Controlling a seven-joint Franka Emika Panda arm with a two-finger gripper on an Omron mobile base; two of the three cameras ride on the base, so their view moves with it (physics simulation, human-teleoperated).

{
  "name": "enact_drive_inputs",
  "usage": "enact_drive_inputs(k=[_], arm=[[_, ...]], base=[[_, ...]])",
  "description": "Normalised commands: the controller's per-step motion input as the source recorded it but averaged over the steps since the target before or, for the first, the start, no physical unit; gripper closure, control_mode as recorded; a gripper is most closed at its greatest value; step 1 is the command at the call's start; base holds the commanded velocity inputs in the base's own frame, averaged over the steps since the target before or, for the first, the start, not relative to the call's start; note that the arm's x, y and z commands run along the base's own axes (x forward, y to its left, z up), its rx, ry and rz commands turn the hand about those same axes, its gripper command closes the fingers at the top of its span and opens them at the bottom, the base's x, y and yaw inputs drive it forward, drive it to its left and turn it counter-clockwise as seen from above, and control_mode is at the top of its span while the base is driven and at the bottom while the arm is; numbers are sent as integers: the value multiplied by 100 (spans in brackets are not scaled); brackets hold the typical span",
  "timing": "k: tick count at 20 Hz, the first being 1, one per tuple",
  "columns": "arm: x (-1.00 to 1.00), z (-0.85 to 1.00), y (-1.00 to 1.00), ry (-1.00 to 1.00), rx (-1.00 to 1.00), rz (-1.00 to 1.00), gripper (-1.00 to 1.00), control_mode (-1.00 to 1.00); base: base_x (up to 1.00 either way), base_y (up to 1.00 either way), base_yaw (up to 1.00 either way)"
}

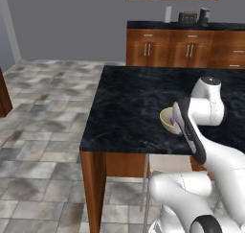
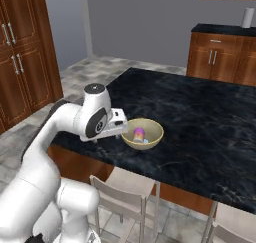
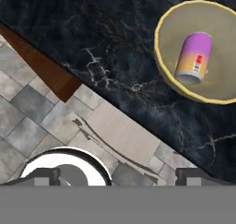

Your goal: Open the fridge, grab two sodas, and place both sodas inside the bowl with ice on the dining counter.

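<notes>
Tan bowl (image 2: 143,133) on black veined desk (image 2: 200,117), near the front edge. Purple-and-orange can (image 2: 138,134) lying inside it. White arm's end effector (image 2: 120,123) just left of the bowl rim, fingers hidden. Pale chairs (image 2: 127,187) tucked under desk edge. Brown cabinets (image 2: 22,52) far left.

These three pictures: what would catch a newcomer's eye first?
First, the purple and orange soda can lying on its side in the tan bowl, which sits near the front edge of the black marble counter. Next, the white arm bent low beside the bowl, its open gripper empty, over the counter's edge and the chair seat below.
</notes>
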Motion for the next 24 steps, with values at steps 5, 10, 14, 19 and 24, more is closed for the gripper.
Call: enact_drive_inputs(k=[5,10,14,19,24], arm=[[-95,16,64,3,0,0,-100,-100],[-88,1,73,1,0,0,-100,-100],[-80,-4,59,0,0,0,-100,-100],[-29,-16,21,0,-3,0,-100,-100],[0,-9,0,0,0,0,-100,-100]], base=[[0,0,0],[0,0,0],[0,0,0],[0,0,0],[0,0,0]])
